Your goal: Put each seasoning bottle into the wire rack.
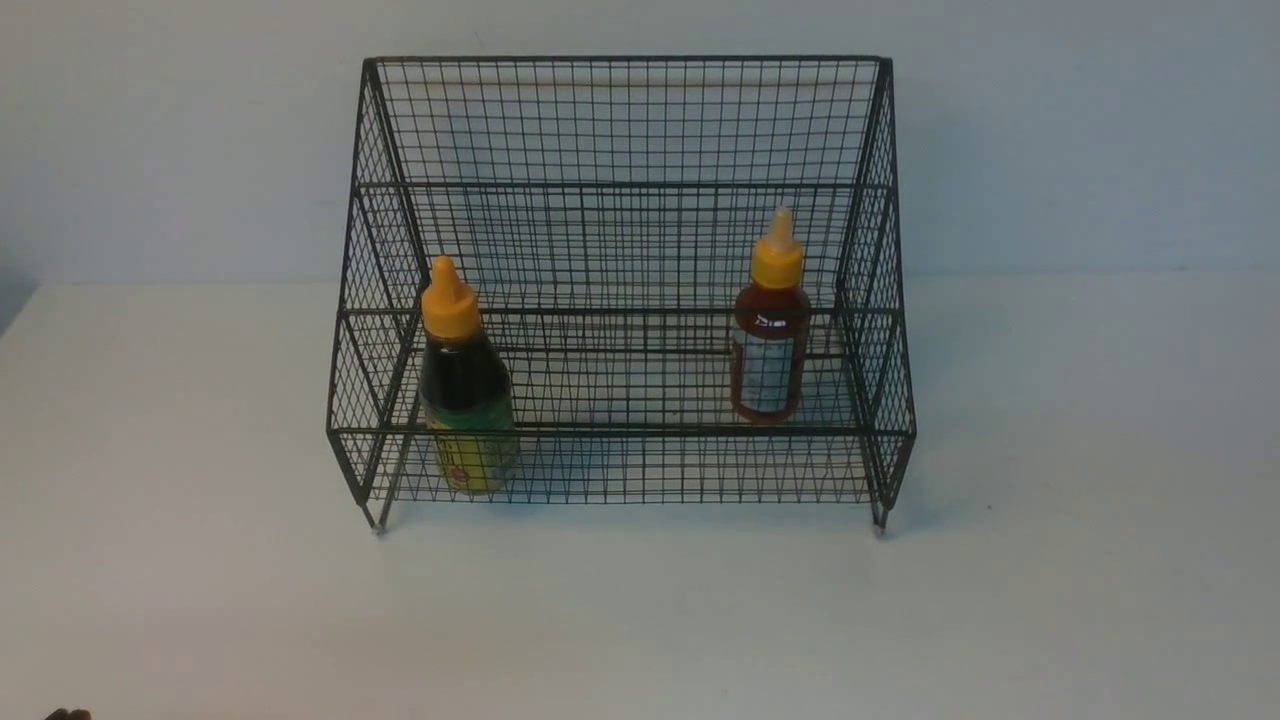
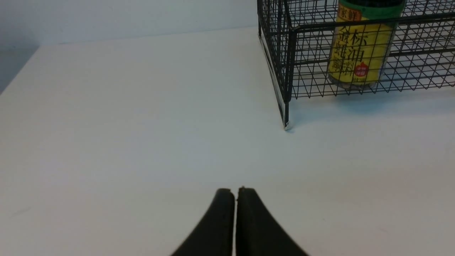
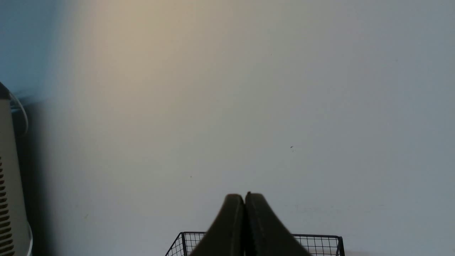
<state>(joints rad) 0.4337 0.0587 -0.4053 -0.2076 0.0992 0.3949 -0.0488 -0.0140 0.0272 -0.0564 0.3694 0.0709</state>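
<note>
Left gripper (image 2: 235, 192) closed, smooth black curved fingers pressed tip to tip, empty, hanging low over the bare white table (image 2: 142, 124) short of the rack's front left foot; the dark-sauce bottle (image 2: 360, 49) sits well beyond it, up and off to one side behind the mesh. Wire rack (image 1: 620, 280): black thin-wire grid, stepped tiers, sloped sides, tall back, small feet, standing mid-table toward the back edge by the wall. Dark-sauce bottle (image 1: 466, 395) upright at the lower front tier's left end, wide round body, orange-yellow pointed cap, glossy green-yellow label with printed characters. Red-sauce bottle (image 1: 770, 330) upright toward the right end, apparently one tier back, slimmer, same cap shape, white label. Right gripper (image 3: 244, 199) closed too, matte dark fingers together, nothing held, raised and aimed at the plain pale wall (image 3: 249, 89); only the rack's top rim (image 3: 320, 241) shows behind the fingers, bottles out of that view. A pale ribbed unit (image 3: 7, 199) sits at that frame's edge.
</note>
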